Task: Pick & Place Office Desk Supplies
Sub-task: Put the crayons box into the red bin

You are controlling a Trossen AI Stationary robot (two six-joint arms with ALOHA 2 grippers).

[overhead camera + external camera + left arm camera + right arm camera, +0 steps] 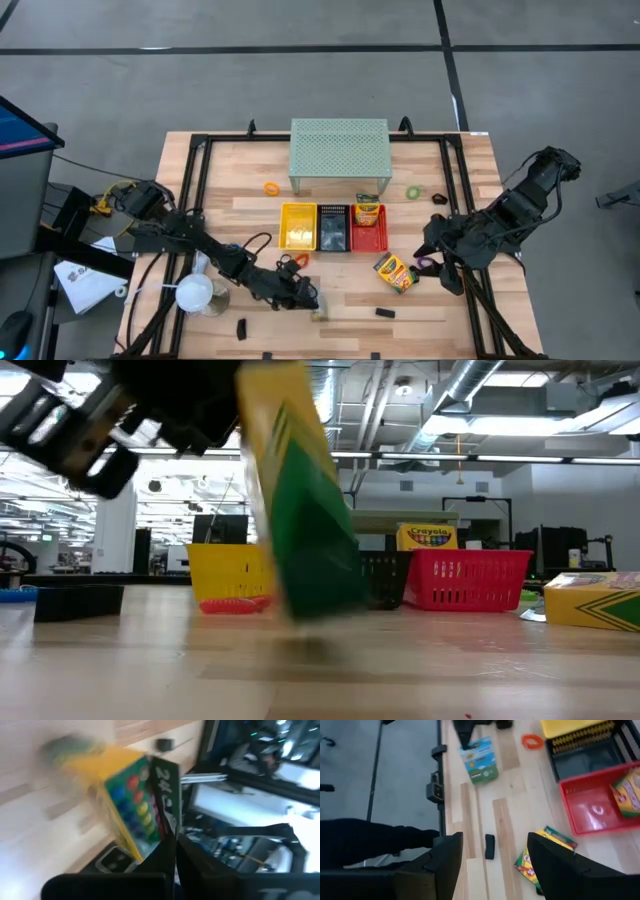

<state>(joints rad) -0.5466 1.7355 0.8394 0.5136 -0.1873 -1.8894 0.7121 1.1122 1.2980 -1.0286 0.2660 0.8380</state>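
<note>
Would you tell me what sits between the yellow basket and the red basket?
A black basket sits between the yellow basket and the red basket, clearest in the high view.

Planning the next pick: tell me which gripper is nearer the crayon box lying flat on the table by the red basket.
Right. The right gripper hovers just beside that crayon box; the left gripper is farther off, across the table.

Yellow-green crayon box [300, 500] tilted above the tabletop near the front edge, second crayon box [396, 271] flat right of the baskets, third crayon box [367, 211] upright in the red basket, orange ring band [271, 187], green ring band [412, 191], small black clip [384, 313].
</note>
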